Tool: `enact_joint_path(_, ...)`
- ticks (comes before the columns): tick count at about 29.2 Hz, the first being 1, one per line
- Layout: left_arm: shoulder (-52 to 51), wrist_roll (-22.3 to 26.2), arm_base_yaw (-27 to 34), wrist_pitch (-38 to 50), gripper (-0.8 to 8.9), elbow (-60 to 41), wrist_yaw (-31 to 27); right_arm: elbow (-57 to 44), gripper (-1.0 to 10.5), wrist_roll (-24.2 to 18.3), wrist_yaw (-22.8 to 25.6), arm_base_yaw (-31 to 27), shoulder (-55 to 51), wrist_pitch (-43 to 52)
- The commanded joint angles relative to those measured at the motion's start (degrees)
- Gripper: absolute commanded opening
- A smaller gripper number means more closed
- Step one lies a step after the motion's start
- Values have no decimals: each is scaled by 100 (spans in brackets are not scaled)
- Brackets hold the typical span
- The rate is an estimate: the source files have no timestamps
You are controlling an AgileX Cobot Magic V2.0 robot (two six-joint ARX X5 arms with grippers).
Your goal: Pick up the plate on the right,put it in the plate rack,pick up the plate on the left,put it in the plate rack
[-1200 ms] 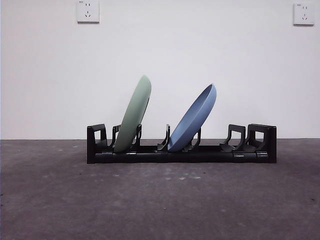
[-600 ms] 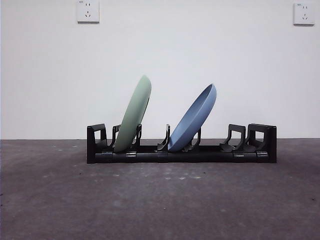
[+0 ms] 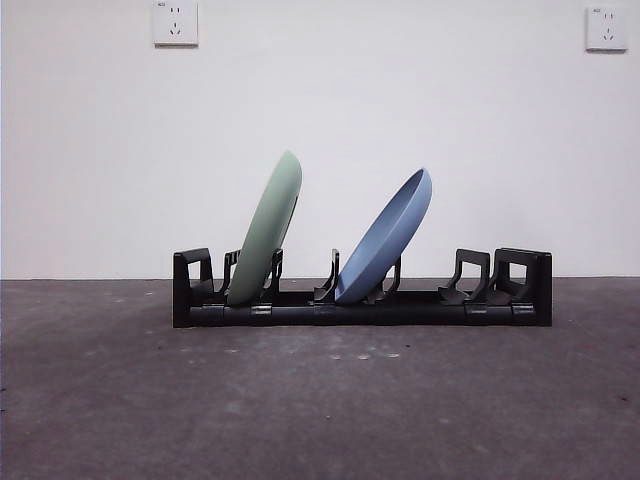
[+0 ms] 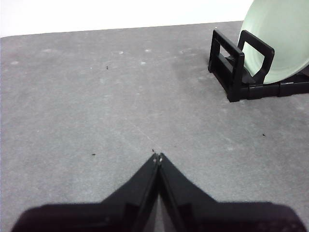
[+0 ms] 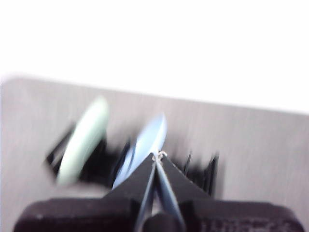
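Note:
The black plate rack point(image 3: 362, 300) stands across the middle of the table. A pale green plate point(image 3: 266, 229) leans in its left slots and a blue plate point(image 3: 386, 236) leans in the middle slots, both tilted to the right. My left gripper point(image 4: 158, 157) is shut with nothing in it, over bare table a way off from the rack's end point(image 4: 231, 67) and the green plate point(image 4: 280, 38). My right gripper point(image 5: 157, 155) is shut and empty, well back from the rack; its blurred view shows the green plate point(image 5: 84, 140) and the blue plate point(image 5: 147, 142). Neither gripper appears in the front view.
The grey table point(image 3: 320, 400) runs in front of the rack. A white wall behind carries two sockets point(image 3: 175, 22) point(image 3: 606, 27). The rack's right slots point(image 3: 470, 280) hold nothing.

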Motion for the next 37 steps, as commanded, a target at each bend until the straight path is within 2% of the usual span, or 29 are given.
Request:
enact_joint_path(1, 9, -52, 20, 37, -3, -61, 20, -1482, 1, -59, -50, -634, -793, 986)
enact_joint_path(4, 9, -52, 20, 37, -3, -61, 20, -3335, 1, -87, -46, -1344, -1878, 2319)
enact_joint_path(7, 9, -52, 20, 37, -3, -61, 20, -4415, 1, -195, -28, -1637, -2575, 3060)
enact_joint_path(14, 9, -52, 20, 37, -3, -61, 20, -6092, 1, -212, -4, -1825, -3926, 3464)
enact_joint_path(24, 9, -52, 20, 37, -3, -61, 20, -7090, 1, -188, -7, -1825, -4892, 3335)
enact_joint_path(31, 9, -52, 20, 37, -3, -61, 20, -7082, 1, -365, 142, -1827, -4883, 2514)
enact_joint_path(37, 9, -52, 20, 37, -3, -61, 20, -7082, 1, -330, 94, -1823, -4885, 2531)
